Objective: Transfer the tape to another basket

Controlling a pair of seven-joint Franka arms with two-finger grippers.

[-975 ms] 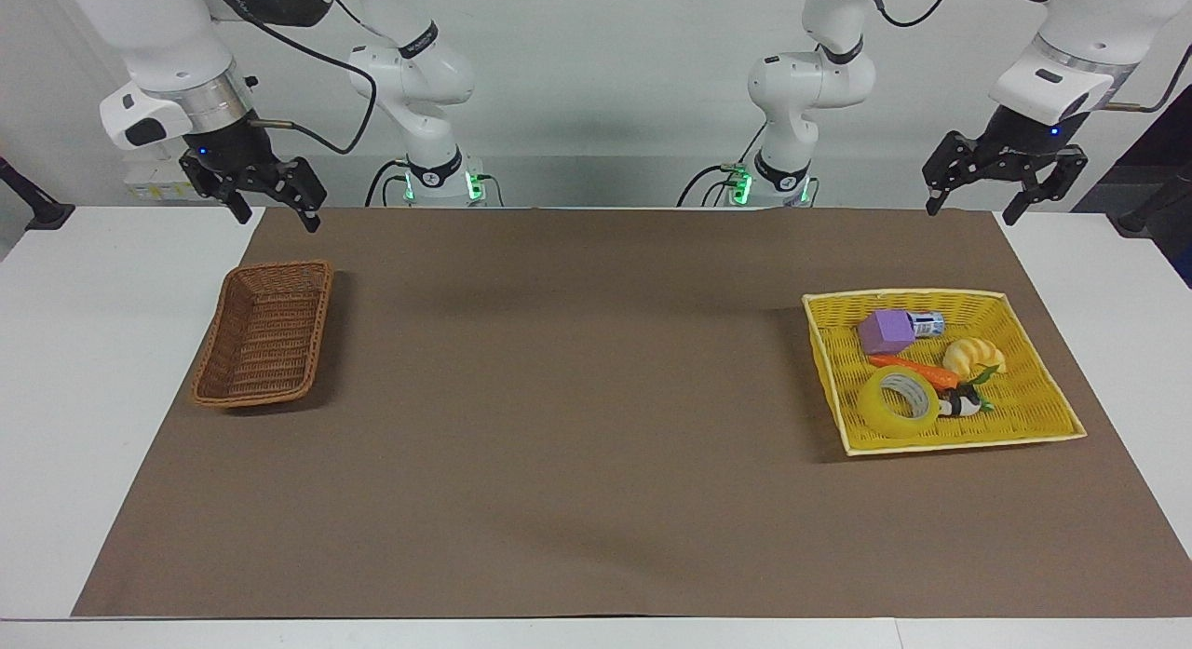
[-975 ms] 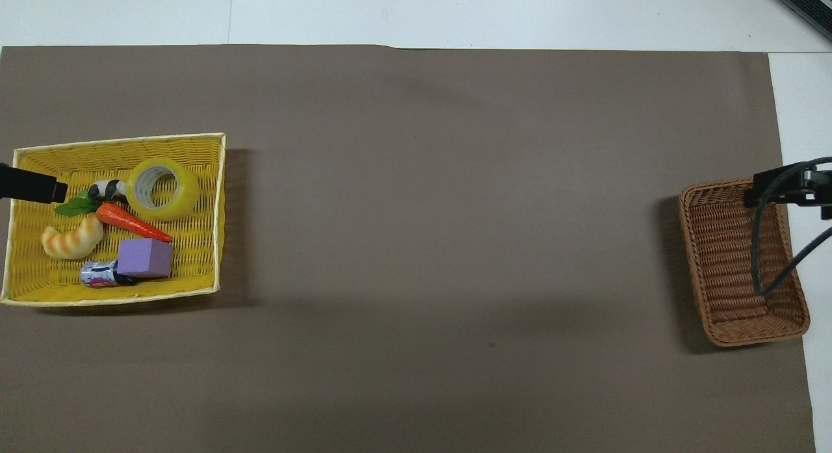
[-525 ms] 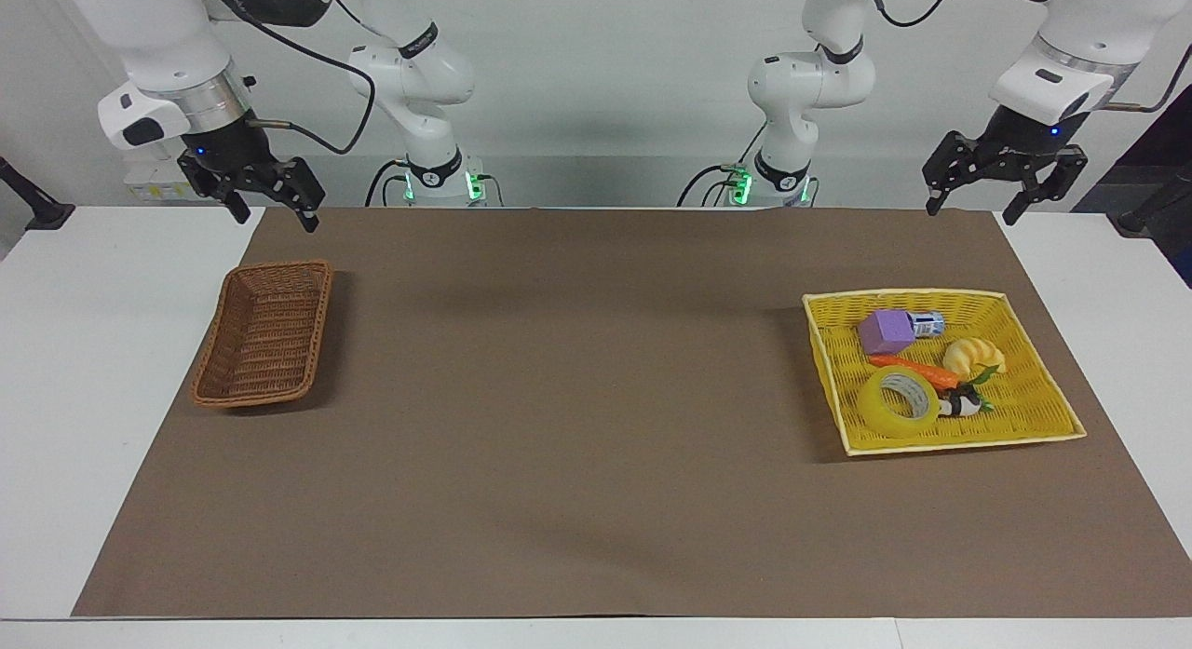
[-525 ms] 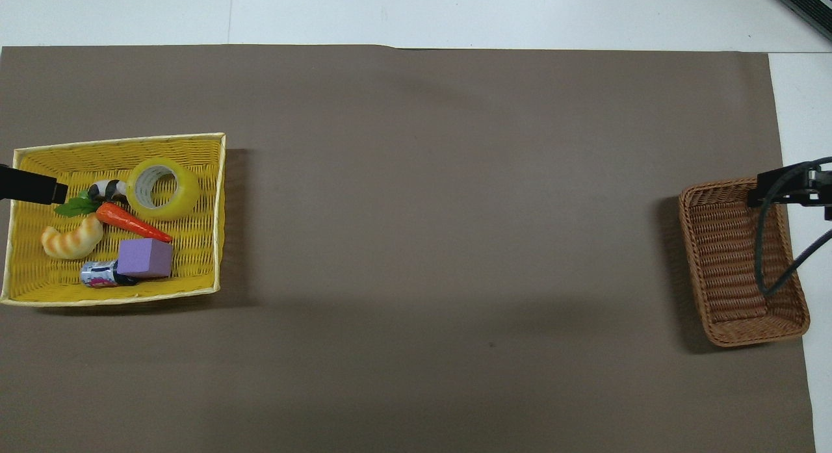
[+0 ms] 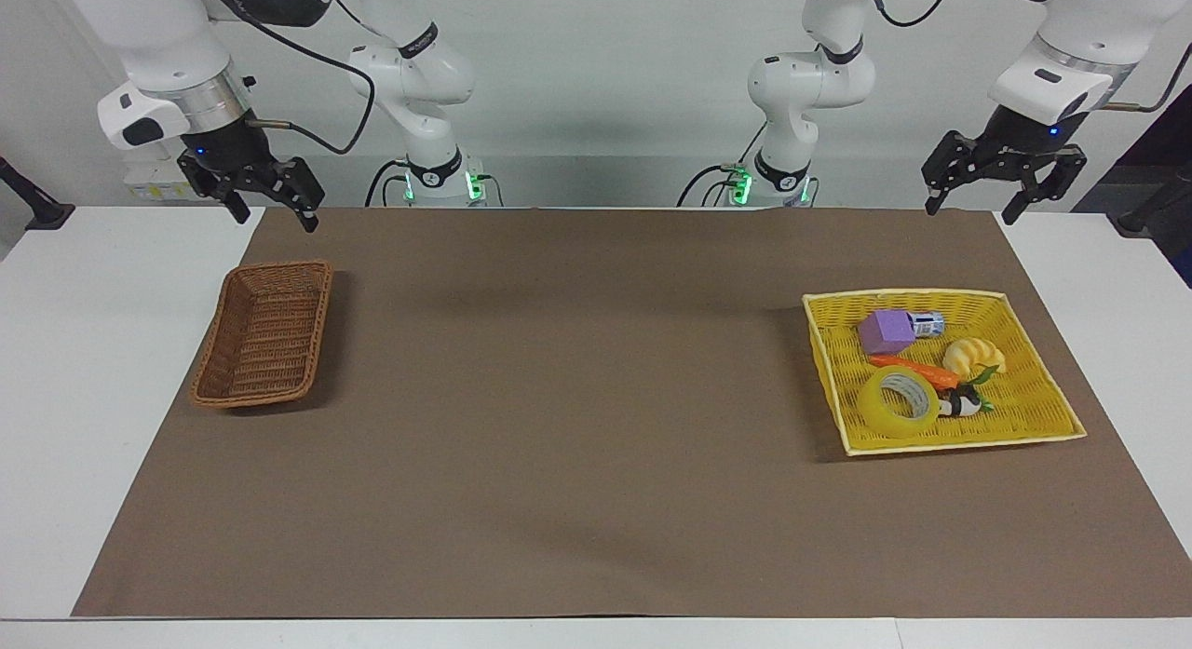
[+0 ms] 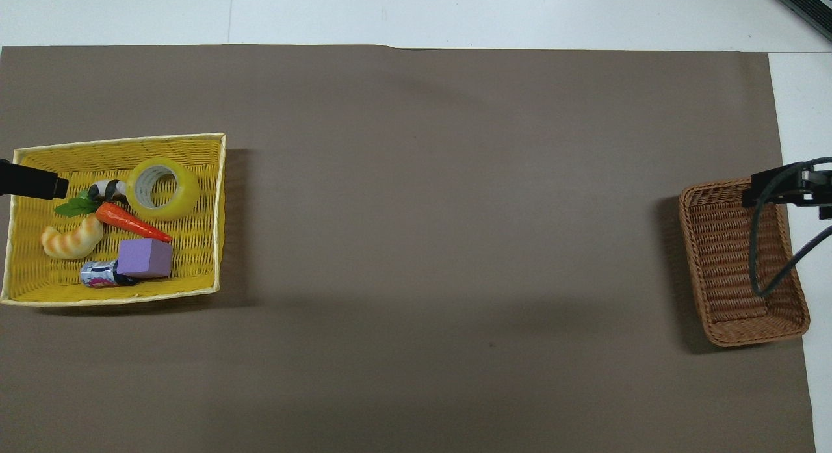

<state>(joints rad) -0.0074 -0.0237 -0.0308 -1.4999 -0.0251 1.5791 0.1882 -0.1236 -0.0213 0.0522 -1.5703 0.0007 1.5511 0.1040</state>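
Tape lies, as you see from the facing camera, in the yellow tray basket at the left arm's end of the table, in the corner farthest from the robots, touching a carrot. Your left gripper hangs open, high over the mat's edge near its base. Your right gripper hangs open too, over the mat's edge by the brown wicker basket.

From overhead you find the tape beside a carrot and black-and-white toy; the wicker basket holds nothing.
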